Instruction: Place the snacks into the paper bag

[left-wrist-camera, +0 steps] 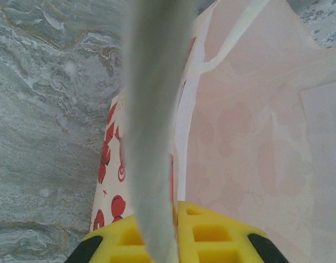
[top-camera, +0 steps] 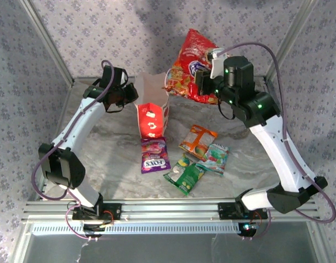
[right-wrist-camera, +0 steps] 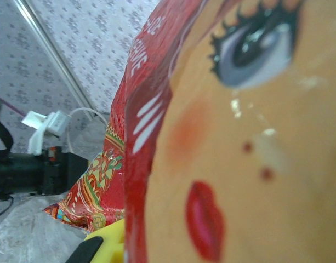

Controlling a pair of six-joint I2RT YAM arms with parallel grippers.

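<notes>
The paper bag [top-camera: 152, 112] stands upright at the back middle of the table, red and white, mouth open. My left gripper [top-camera: 125, 94] is shut on its left rim. In the left wrist view the bag's wall [left-wrist-camera: 157, 126] runs up between the yellow pads [left-wrist-camera: 211, 235], with the pale inside [left-wrist-camera: 255, 142] to the right. My right gripper [top-camera: 205, 83] is shut on the large red packet [top-camera: 192, 63] and holds it in the air just right of the bag's mouth; the red packet [right-wrist-camera: 239, 137] is close to the lens. Purple FOX'S [top-camera: 154, 155], orange [top-camera: 198, 140], teal [top-camera: 216, 158] and green [top-camera: 184, 175] packets lie flat in front.
The marble tabletop [top-camera: 107, 148] has free room left of the purple packet. Metal frame posts [top-camera: 47, 38] rise at the back corners, and a rail [top-camera: 173, 211] runs along the near edge. A cable [top-camera: 255, 46] loops over the right arm.
</notes>
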